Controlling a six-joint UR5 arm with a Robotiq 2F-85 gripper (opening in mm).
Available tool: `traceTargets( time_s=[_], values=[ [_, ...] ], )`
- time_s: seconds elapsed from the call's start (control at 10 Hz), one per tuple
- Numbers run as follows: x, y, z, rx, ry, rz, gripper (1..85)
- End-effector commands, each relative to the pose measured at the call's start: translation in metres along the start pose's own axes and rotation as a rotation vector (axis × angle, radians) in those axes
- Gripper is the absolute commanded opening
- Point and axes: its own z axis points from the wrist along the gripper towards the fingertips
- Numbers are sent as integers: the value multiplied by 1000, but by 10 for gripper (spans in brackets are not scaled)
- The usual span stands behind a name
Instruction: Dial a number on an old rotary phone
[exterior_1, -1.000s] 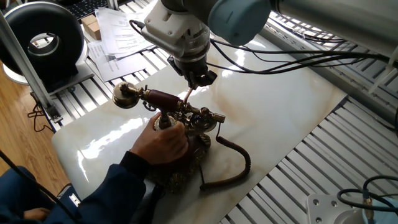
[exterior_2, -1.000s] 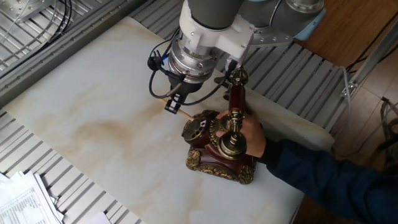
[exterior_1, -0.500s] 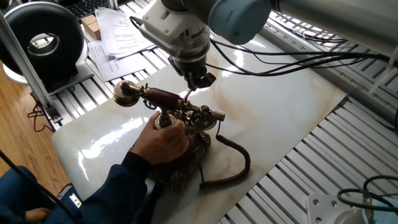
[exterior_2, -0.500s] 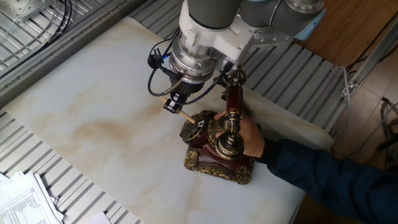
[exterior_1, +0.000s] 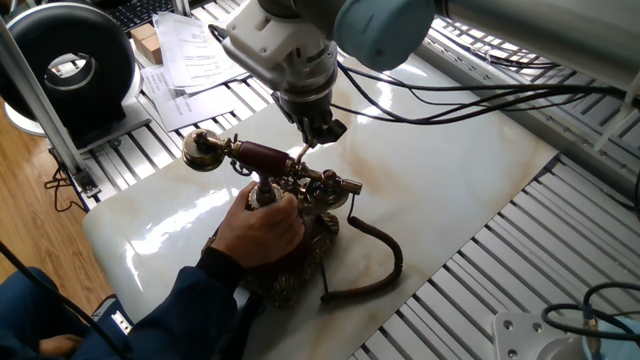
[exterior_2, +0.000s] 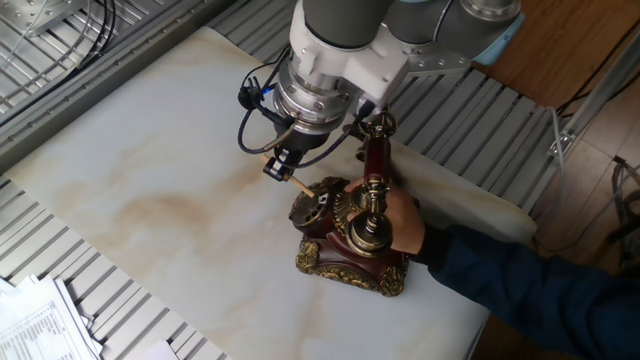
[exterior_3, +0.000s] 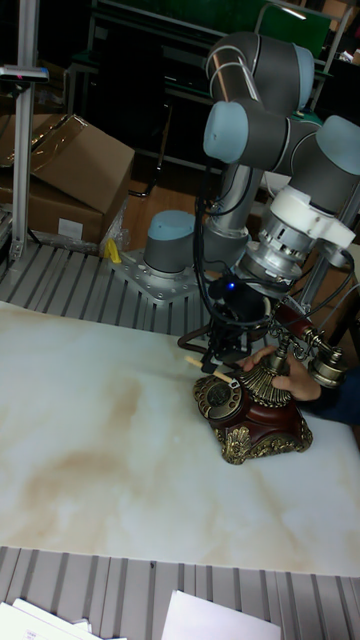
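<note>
Brass phone (exterior_2: 350, 235) sits on the marble desk (exterior_2: 150, 190), steadied from its right by a person's hand (exterior_2: 405, 222). Above its dial, the fingers (exterior_2: 277, 166) pinch a wooden stick (exterior_2: 297, 184); angled wrong, the tip could slip out of the dial hole.

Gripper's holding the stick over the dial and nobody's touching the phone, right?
Not quite. The gripper does hold the stick at the dial, but a person's hand is steadying the phone. Both fixed side views show it.
</note>
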Motion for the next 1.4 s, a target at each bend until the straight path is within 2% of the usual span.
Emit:
traceTargets(
  time_s=[0.0, 0.1, 0.4, 0.5, 0.7, 1.0, 1.3],
  values=[
    [6, -4, 0, 5, 56, -74, 13],
    [2, -6, 0, 11, 54, -92, 13],
    [-26, -5, 1, 7, -18, -144, 13],
    [-32, -5, 1, 12, -24, -159, 13],
    [-31, -7, 2, 27, -14, -178, 13],
    [-26, -7, 10, 49, -22, -200, 13],
    [-20, -5, 11, 49, -27, -228, 13]
  ],
)
